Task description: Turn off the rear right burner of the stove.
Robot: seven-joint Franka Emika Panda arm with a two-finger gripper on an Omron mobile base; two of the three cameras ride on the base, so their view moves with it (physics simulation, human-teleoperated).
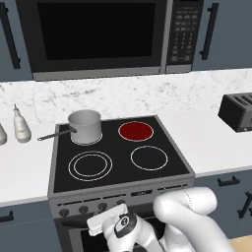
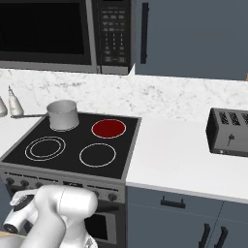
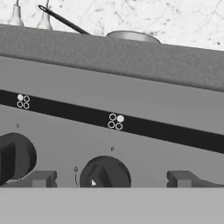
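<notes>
1. Left base view: the stove (image 1: 120, 152) stands between two stretches of white desk (image 1: 216, 142), under the microwave (image 1: 106, 34). The rear right burner (image 1: 136, 131) glows red at the back right of the black glass, just beside a steel saucepan (image 1: 85, 126) that sits on the rear left ring. In front lie a double-ringed circle (image 1: 90, 165) and a plain single-ringed circle (image 1: 149, 158). A row of dark knobs (image 1: 83, 209) lines the grey front panel. The white arm bends low before the panel, its hand close to the knobs; I cannot tell here how the claw stands. Two bottles (image 1: 21, 125) stand on the left desk, a black toaster (image 1: 238, 111) on the right.

2. Right base view: the rear right burner (image 2: 108, 128) is red, behind the plain ring (image 2: 97, 155). The saucepan (image 2: 63, 115) is to its left. The toaster (image 2: 229, 131) rests on the desk well apart from the stove (image 2: 72, 145).

3. Hand view: the claw (image 3: 112, 179) faces the panel with its fingertips (image 3: 41, 178) apart, either side of a dark knob (image 3: 105, 173) without touching it. Above the knob, a four-circle mark (image 3: 116, 121) has its upper right dot filled white. Another knob (image 3: 15, 157) sits to the left.
</notes>
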